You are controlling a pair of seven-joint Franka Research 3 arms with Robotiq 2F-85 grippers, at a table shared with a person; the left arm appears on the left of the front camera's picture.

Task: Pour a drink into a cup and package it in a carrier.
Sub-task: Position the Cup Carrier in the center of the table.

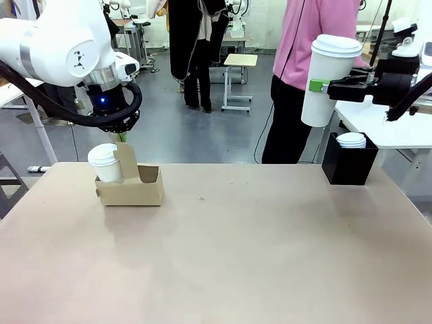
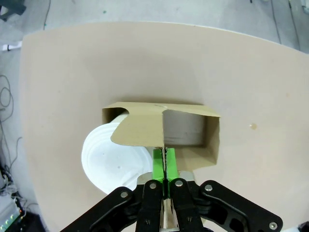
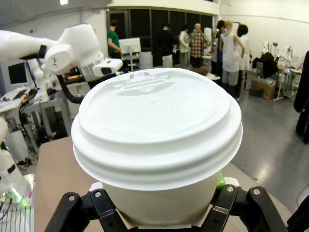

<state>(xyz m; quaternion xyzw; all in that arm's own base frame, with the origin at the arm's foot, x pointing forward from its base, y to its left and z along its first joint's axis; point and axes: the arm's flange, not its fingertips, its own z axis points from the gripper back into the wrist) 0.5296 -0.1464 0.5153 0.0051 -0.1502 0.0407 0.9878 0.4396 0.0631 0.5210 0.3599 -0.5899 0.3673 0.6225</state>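
The brown cardboard carrier (image 1: 138, 187) stands on the table at the left, with a lidded white cup (image 1: 104, 162) in its left hole. My left gripper (image 1: 121, 139) comes straight down and is shut on the carrier's upright handle panel (image 2: 140, 128); its green pads (image 2: 158, 164) pinch the panel's edge. At the right, high above the table, my right gripper (image 1: 322, 86) is shut on a second tall white cup (image 1: 327, 74) with a lid (image 3: 157, 121), held upright. The drink is hidden.
A black box (image 1: 349, 165) holding white lids sits at the table's far right corner. A person in a pink top (image 1: 314, 40) stands just behind it. A white side table (image 1: 398, 128) lies under my right arm.
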